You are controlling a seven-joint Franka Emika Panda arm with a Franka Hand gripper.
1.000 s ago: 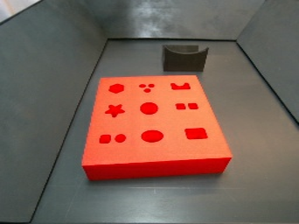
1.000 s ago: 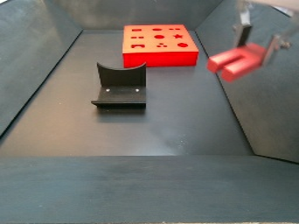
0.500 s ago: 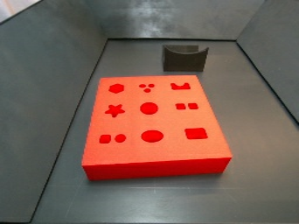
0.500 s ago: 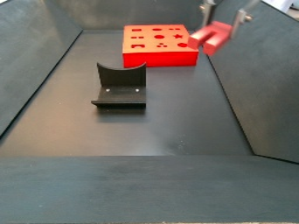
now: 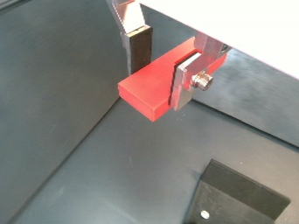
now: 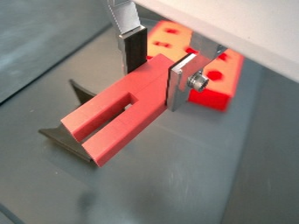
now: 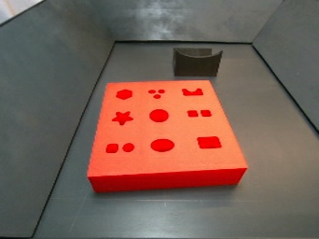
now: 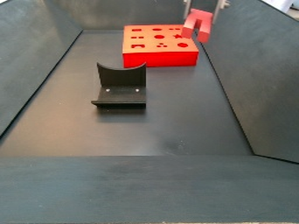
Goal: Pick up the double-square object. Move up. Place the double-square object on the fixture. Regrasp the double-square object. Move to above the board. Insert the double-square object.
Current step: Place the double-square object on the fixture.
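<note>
My gripper [image 8: 204,12] is shut on the double-square object [image 8: 198,26], a small elongated red block, and holds it in the air by the right wall, just past the board's right side. In both wrist views the block [image 5: 147,88] [image 6: 110,125] sits clamped between the silver fingers [image 5: 184,80] [image 6: 180,80] and sticks out well beyond them. The board [image 7: 162,131] [image 8: 159,45] lies flat with its shaped cutouts facing up; it also shows behind the block in a wrist view [image 6: 214,77]. The dark fixture [image 8: 119,87] [image 7: 196,62] stands empty on the floor. The gripper is out of view in one side view.
Grey walls slope up round the dark floor [image 8: 152,131] on all sides. The right wall [image 8: 251,79] is close to the gripper. A corner of the fixture shows in a wrist view [image 5: 242,194].
The gripper has carried the red block away from the near right side, up and toward the far end, until it hangs by the board's right edge. Board and fixture have not moved.
</note>
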